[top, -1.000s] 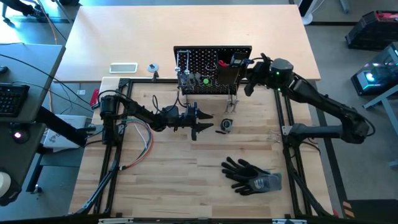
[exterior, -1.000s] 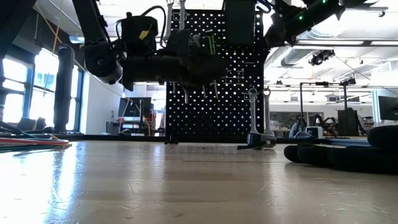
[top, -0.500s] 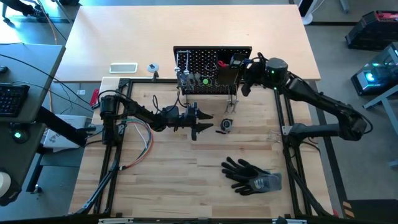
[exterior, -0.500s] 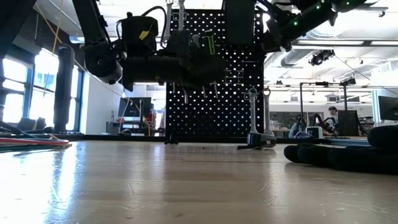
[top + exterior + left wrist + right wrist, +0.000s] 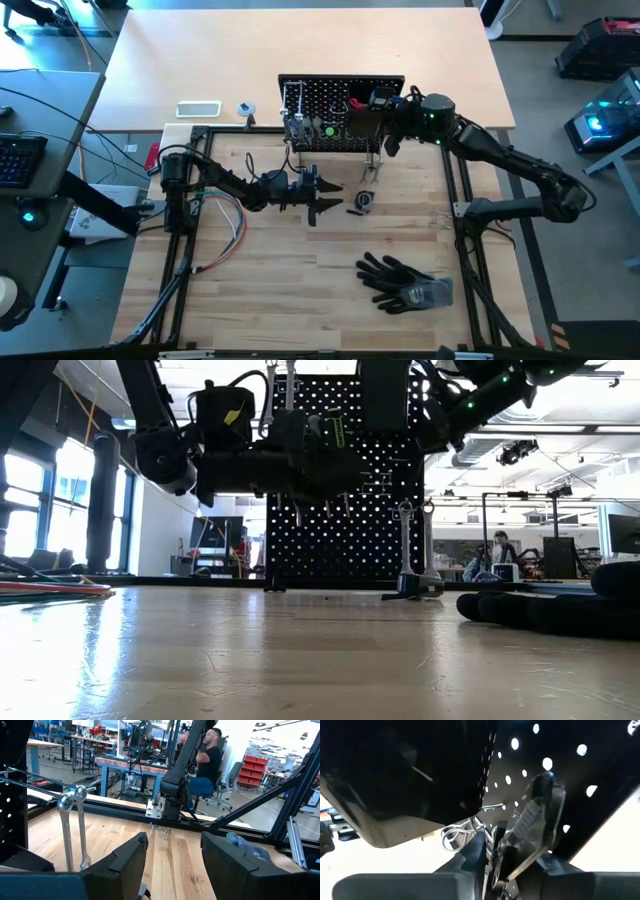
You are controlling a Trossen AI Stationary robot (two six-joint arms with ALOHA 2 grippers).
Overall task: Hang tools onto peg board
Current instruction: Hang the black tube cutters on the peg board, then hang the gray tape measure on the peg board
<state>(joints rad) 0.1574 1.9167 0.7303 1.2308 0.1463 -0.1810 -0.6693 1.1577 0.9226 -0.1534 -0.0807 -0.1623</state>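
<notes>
Two arms are in my view, and I inspect each in turn. The right gripper (image 5: 392, 128) is at the right end of the peg board (image 5: 325, 98), close against the black box bin (image 5: 366, 122) on its front. In the right wrist view I see black pliers (image 5: 532, 822) against the perforated panel, just beside a bent wire hook (image 5: 457, 834). The fingers lie close around the pliers, but I cannot tell whether they grip or have let go.

The left gripper (image 5: 322, 196) hovers over the table (image 5: 270, 290) in front of the board. Its fingers (image 5: 125, 862) stand apart with bare wood between them; I see nothing held. Silver wrenches (image 5: 73, 827) hang beside it in that view.

A green-handled driver (image 5: 328, 130) hangs on the board. A small tool (image 5: 363, 200) lies on the table below the board. Black gloves (image 5: 405, 282) lie well apart, toward the near right. Coloured wires (image 5: 225, 235) lie at the left.
</notes>
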